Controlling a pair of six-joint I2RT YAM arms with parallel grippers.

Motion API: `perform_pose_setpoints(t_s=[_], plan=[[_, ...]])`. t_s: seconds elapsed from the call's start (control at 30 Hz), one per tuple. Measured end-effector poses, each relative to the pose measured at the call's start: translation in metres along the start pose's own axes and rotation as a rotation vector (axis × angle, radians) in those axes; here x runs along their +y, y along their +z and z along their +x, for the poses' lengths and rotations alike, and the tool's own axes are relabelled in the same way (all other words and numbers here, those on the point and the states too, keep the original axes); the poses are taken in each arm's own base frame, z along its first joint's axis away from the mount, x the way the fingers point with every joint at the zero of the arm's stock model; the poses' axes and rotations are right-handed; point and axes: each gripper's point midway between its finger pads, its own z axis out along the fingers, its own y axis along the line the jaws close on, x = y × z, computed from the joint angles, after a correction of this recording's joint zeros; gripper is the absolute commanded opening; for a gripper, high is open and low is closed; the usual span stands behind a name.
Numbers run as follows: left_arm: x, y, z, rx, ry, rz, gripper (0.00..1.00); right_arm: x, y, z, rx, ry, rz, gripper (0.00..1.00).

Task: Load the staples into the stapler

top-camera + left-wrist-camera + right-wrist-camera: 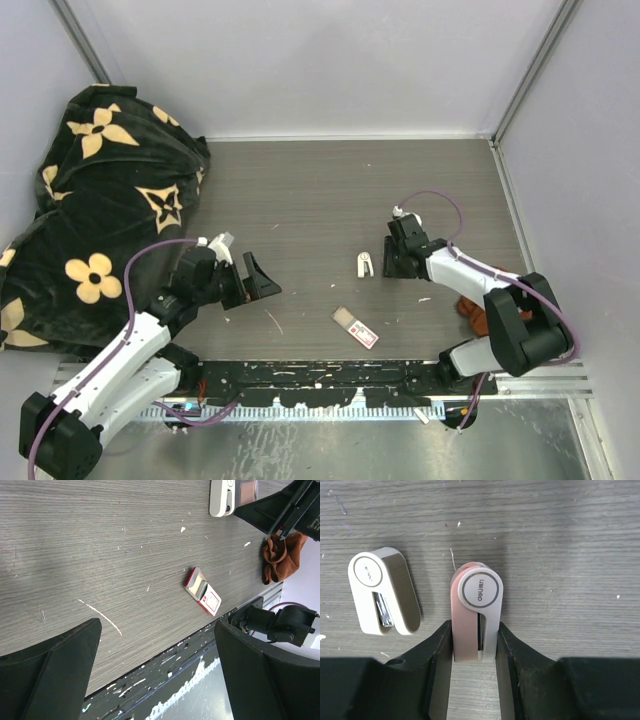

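One open staples box (355,327) lies nearest on the tabletop (300,190), so the wide-spread left claw (262,281) should drop squarely over it, while farther back the right claw (474,645) pinches the pink-and-white stapler (475,611), best held firm, beside a second stapler (382,597).

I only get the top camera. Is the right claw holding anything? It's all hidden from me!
Observer: Yes, the right gripper is shut on a pink-and-white stapler.
Kid: What's the white thing next to it?
Observer: Another one, a white stapler with a round badge, lying loose on the table.
Kid: Is the little red box open?
Observer: Yes, the staple box has its tray pulled partway out.
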Motion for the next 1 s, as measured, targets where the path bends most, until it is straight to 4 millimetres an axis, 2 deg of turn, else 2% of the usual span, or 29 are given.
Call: perform_pose_setpoints(t_s=[0.03, 0.13, 0.23, 0.37, 0.63, 0.77, 0.87, 1.0], plan=[[0.0, -0.001, 0.0, -0.002, 0.004, 0.0, 0.98, -0.001, 0.002, -0.001, 0.005, -0.008, 0.009, 0.1], [0.002, -0.002, 0.001, -0.001, 0.007, -0.007, 0.98, -0.002, 0.008, -0.003, 0.017, -0.03, 0.025, 0.33], [0.004, -0.002, 0.002, 0.004, 0.006, -0.017, 0.98, -0.003, 0.012, -0.005, 0.03, -0.045, 0.033, 0.49], [0.006, -0.003, 0.004, 0.011, 0.013, -0.025, 0.98, -0.004, 0.014, -0.004, 0.037, -0.058, 0.038, 0.63], [0.013, -0.005, 0.007, 0.022, 0.028, -0.057, 0.98, -0.006, 0.012, -0.007, 0.024, -0.067, 0.046, 0.82], [0.014, -0.007, 0.003, 0.012, 0.045, -0.076, 0.98, -0.007, 0.0, -0.017, -0.023, -0.068, 0.047, 0.88], [0.01, -0.011, -0.007, -0.012, 0.076, -0.09, 0.98, -0.006, -0.013, -0.027, -0.07, -0.069, 0.036, 0.9], [-0.004, -0.016, -0.032, -0.066, 0.141, -0.106, 0.98, 0.0, -0.034, -0.044, -0.138, -0.079, 0.002, 0.99]])
